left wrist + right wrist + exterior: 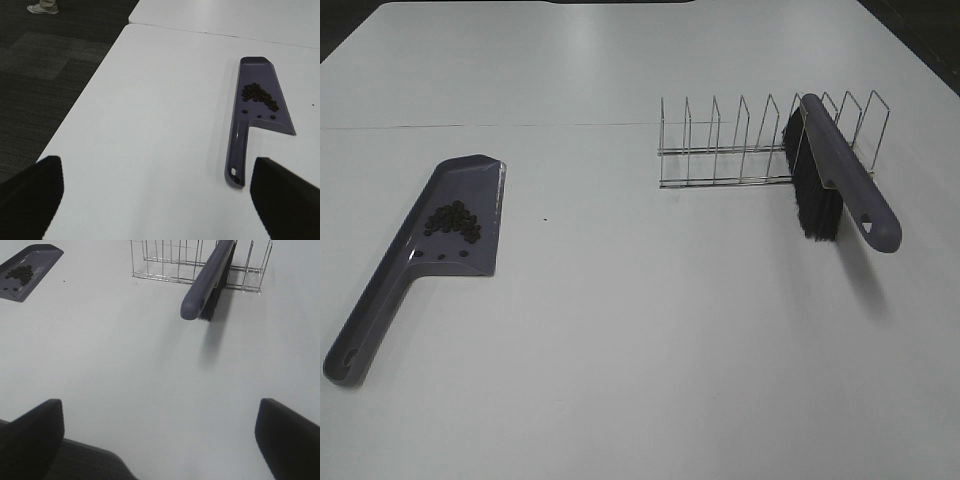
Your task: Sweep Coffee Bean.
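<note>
On the left part of the white bench (640,350) lies a flat grey-purple plastic dustpan (420,250) with a long handle that points toward the near edge. The coffee bean (453,220) pile, a loose cluster of tiny dark oval beans, sits inside the pan's tray, toward its back wall, with three stray beans lying apart nearer the handle. One dark speck lies on the bare bench just beside the pan's open lip.

To the right stands a thin silver wire rack (750,145) with upright loops. A grey-purple hand brush with black bristles (835,175) is lodged in one slot of the rack, tilted, its handle sticking out toward the near side and its bristles hanging down beside the rack's front rail.

The left wrist view shows the left gripper (157,200) with its dark fingers (30,195) spread wide and released, holding nothing, well apart from the dustpan. The right gripper (160,440) likewise has its fingers (32,437) wide and released, empty, well short of the brush and the rack.
</note>
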You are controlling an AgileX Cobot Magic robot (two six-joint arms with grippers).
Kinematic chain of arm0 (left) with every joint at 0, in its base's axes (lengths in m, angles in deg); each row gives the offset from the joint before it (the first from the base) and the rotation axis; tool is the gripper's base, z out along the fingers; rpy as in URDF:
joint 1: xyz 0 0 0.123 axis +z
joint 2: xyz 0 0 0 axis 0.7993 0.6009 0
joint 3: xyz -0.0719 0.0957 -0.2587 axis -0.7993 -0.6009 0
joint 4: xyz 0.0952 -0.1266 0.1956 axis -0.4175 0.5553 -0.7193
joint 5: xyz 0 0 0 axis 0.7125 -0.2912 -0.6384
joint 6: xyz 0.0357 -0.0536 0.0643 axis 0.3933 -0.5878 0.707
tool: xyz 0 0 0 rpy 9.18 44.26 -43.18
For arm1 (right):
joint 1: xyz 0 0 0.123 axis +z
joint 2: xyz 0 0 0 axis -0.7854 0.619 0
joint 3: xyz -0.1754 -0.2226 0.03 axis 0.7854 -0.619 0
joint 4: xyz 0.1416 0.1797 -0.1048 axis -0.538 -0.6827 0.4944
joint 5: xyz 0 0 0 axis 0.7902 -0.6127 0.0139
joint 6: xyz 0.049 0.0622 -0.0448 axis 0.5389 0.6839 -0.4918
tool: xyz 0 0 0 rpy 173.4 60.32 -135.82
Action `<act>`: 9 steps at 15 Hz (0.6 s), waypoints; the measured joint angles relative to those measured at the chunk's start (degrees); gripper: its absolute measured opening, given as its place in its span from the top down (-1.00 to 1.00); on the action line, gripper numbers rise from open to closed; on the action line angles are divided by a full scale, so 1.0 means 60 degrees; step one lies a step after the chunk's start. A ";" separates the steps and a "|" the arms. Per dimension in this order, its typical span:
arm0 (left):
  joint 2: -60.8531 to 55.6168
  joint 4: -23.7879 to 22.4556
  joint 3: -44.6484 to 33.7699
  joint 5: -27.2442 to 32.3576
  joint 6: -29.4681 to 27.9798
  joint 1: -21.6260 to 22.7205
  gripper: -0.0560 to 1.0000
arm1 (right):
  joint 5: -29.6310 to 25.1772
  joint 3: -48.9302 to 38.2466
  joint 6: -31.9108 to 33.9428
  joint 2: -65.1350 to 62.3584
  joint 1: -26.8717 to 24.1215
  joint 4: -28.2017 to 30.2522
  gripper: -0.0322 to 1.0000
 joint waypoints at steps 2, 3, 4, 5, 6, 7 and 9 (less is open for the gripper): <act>0.0000 0.0000 0.0000 0.0000 0.0000 0.0000 -0.84 | 0.0000 0.0000 0.0000 0.0000 0.0000 0.0000 -0.92; 0.0000 0.0000 0.0000 0.0000 0.0000 0.0000 -0.84 | 0.0000 0.0000 0.0000 0.0000 0.0000 0.0000 -0.92; 0.0000 0.0000 0.0000 0.0000 0.0000 0.0000 -0.84 | 0.0000 0.0000 0.0000 0.0000 0.0000 0.0000 -0.92; 0.0000 0.0000 0.0000 0.0000 0.0000 0.0000 -0.84 | 0.0000 0.0000 0.0000 0.0000 0.0000 0.0000 -0.92; 0.0000 0.0000 0.0000 0.0000 0.0000 0.0000 -0.84 | 0.0000 0.0000 0.0000 0.0000 0.0000 0.0000 -0.92; 0.0000 0.0000 0.0000 0.0000 0.0000 0.0000 -0.84 | 0.0000 0.0000 0.0000 0.0000 0.0000 0.0000 -0.92; 0.0000 0.0000 0.0000 0.0000 0.0000 0.0000 -0.84 | 0.0000 0.0000 0.0000 0.0000 0.0000 0.0000 -0.92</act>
